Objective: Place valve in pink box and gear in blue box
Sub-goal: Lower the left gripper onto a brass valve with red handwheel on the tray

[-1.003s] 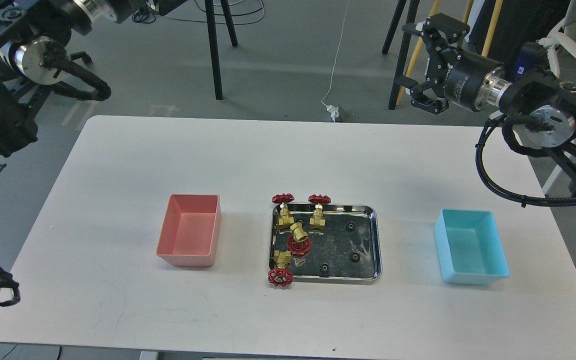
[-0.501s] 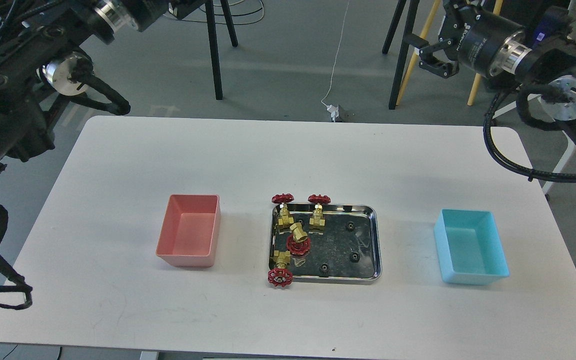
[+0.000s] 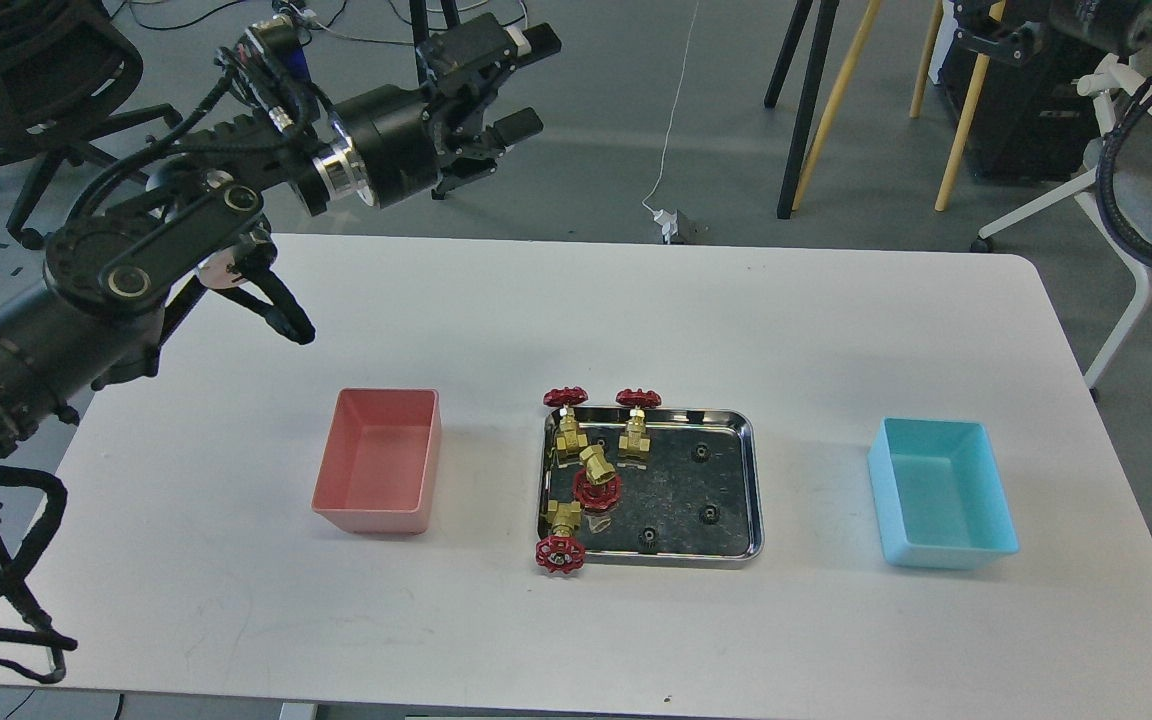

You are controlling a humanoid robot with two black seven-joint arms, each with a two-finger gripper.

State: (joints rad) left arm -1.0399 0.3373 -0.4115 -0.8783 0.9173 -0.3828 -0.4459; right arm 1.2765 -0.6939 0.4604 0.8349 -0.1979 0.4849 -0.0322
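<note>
- The left tool [image 3: 511, 75] is now seen in the upper left of the frame, beyond the far edge of the desk [image 3: 576, 310]; half a second ago only the arm's thicker links were visible there. Its fingers are spread and nothing is held.
- The right tool has been lifted almost out of the upper right corner; whether it is spread or pressed together cannot be told.
- The four valves are unmoved on the left side of the steel tray [image 3: 751, 480] at centre, the nearest valve [image 3: 561, 540] overhanging its lower rim.
- Small black gears, one gear [image 3: 709, 515] among them, lie on the tray's right half.
- The pink box [image 3: 381, 460] at centre left and the blue box [image 3: 941, 490] at right are both empty, so no sorting is judged done; the left arm seems to be taking the first reach.
</note>
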